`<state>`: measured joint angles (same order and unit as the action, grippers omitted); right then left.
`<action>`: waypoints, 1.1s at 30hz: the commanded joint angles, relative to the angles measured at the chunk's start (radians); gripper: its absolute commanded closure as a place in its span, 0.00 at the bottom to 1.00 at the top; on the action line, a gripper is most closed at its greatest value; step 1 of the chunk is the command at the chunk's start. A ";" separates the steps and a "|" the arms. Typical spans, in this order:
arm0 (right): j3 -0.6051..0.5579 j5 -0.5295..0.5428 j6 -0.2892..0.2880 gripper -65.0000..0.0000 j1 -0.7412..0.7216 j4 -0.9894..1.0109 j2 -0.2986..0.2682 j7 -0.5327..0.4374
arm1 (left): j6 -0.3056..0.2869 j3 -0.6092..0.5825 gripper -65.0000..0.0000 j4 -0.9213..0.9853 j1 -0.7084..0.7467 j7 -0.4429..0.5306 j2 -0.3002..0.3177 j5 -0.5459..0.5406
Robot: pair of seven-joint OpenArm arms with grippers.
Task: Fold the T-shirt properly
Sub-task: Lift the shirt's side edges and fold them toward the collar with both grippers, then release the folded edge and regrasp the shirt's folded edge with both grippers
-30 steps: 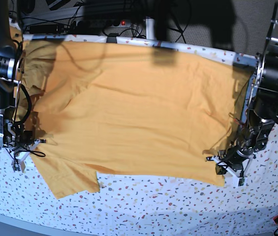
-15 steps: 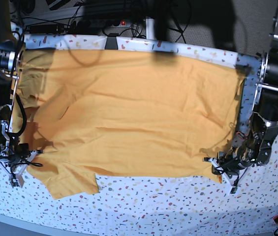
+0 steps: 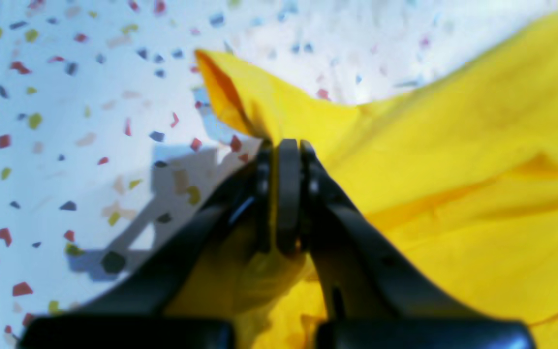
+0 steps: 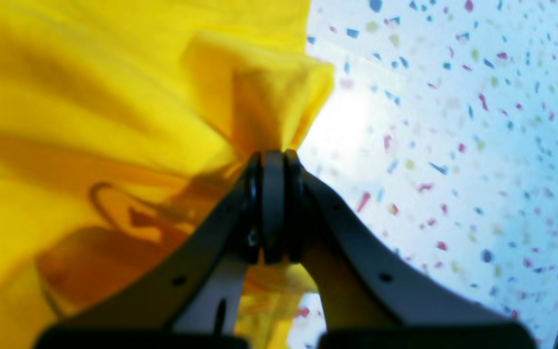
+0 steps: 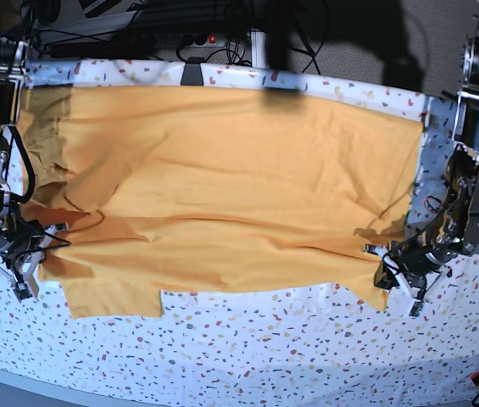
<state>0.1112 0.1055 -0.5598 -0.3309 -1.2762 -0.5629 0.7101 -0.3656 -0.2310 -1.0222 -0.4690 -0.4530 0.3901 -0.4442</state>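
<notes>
My right gripper (image 5: 29, 273) at the base view's left edge is clamped on a bunched corner of the T-shirt (image 5: 222, 195), which lies spread flat across the speckled counter (image 5: 264, 356), one sleeve toward the near edge. Risk here: the pinch takes only a small tuck of cloth; a sharp pull could slip it free, or drag the whole sheet crooked. Middle: loose ripples could get locked into a fold. My left gripper (image 5: 392, 275) at the right edge is closed on the hem corner; uneven lift between the two would skew the fold line. No lettering, label or brand readable on the side showing.
</notes>
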 commanded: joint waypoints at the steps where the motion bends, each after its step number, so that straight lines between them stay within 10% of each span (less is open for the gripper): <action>1: 0.012 0.003 -0.002 1.00 -0.013 -0.032 -0.030 -0.005 | 0.004 0.041 1.00 -0.038 -0.017 0.022 0.018 -0.014; 24: 0.217 0.065 -0.001 1.00 0.309 -0.238 -0.040 0.031 | -0.004 0.217 1.00 -0.124 0.117 -0.321 0.026 -0.177; 33: 0.217 0.050 0.006 1.00 0.357 -0.203 0.100 0.006 | -0.005 0.217 1.00 -0.124 0.147 -0.389 0.026 -0.174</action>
<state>0.3202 0.1516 -0.5644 0.0414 -1.4654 -0.4419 0.7341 -0.3691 -0.0212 -1.1271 -0.3042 -0.8532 0.3992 -0.6071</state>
